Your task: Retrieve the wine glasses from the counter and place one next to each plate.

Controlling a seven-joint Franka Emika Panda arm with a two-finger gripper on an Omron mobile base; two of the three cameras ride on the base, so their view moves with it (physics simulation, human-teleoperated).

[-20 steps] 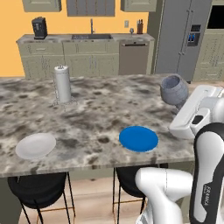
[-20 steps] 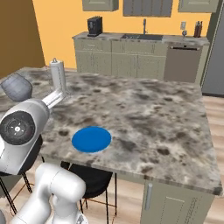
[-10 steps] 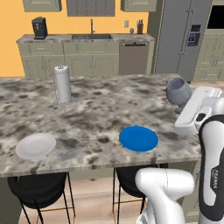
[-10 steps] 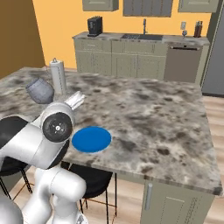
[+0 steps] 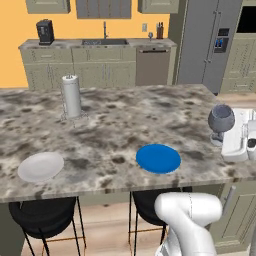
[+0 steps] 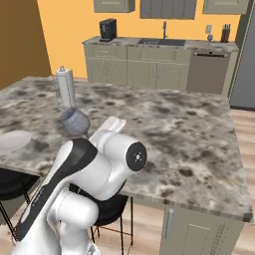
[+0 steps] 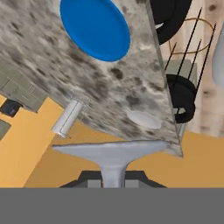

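Carrying one wine glass (image 5: 221, 120) above the right end of the island (image 5: 110, 125), my claw (image 7: 113, 177) is clamped narrow on its stem: in the hand view the stem rises from between my fingertips at 6 o'clock and the round foot spreads flat across the frame just above them. From the left base view the bowl of the glass stands upright at 3 o'clock, beside my white hand and clear of the stone. From the right base view the same glass (image 6: 75, 122) hangs at 9 o'clock, just over my elbow.

Nearest on the island is the blue plate (image 5: 158, 158), toward the front edge and left of the glass; in the hand view it sits at 12 o'clock (image 7: 95, 27). Farther left along the same edge lies the white plate (image 5: 41, 166). Behind them, toward 10 o'clock, stands the paper-towel roll (image 5: 71, 96).

Farthest, against the orange wall, runs the counter (image 5: 97, 45) with its sink; a second glass (image 5: 150, 35) appears to wait there near the knife block (image 5: 160, 31), though it is too small to be sure.

The step in hand, as I judge it, is delivery of the first glass. The next move calls for lowering it, foot level, onto bare stone just beside the blue plate, not on its rim, before I let go.
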